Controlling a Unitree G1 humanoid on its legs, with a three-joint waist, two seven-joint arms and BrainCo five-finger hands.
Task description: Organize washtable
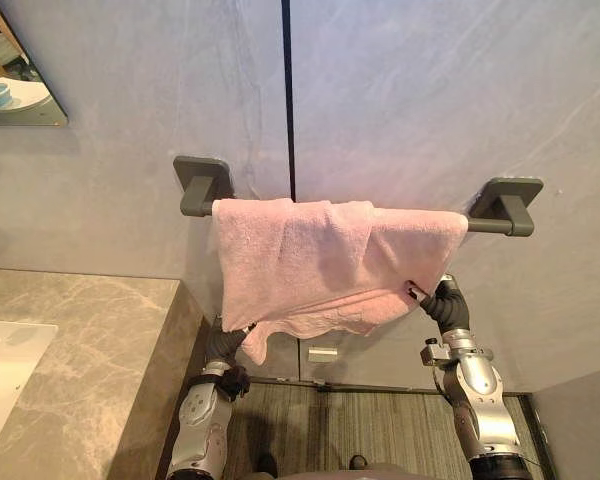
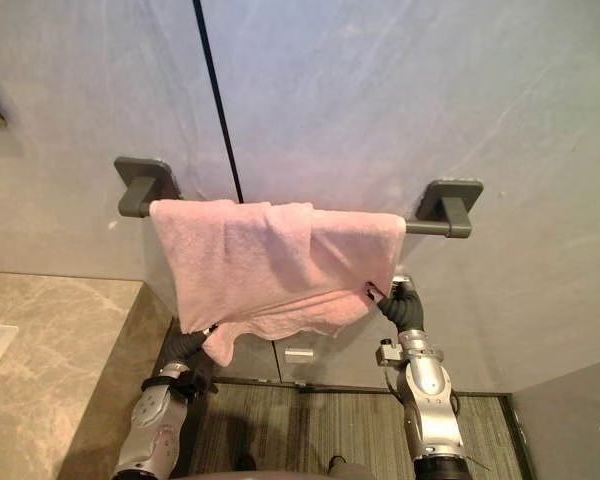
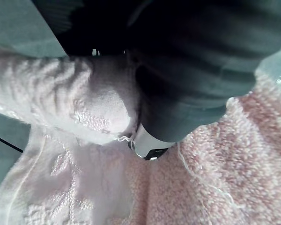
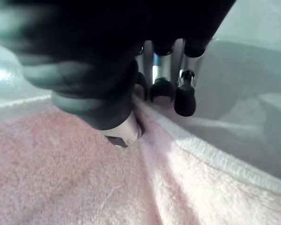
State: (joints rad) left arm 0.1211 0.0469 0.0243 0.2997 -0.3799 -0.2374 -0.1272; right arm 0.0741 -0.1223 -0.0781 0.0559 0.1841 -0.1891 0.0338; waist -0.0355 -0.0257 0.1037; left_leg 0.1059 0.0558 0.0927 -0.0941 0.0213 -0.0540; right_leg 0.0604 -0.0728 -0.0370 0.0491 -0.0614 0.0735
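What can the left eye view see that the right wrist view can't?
The left eye view takes in the whole place: the grey rail on the wall, the pink towel draped over it, and the stone counter with the white sink. The right wrist view brings the close-up: the right hand pinching the towel's edge between curled fingers and thumb. Both share the pink towel and the grey wall behind it.

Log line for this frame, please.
towel: draped on bar | right robot hand: pinching towel edge | left robot hand: at lower corner
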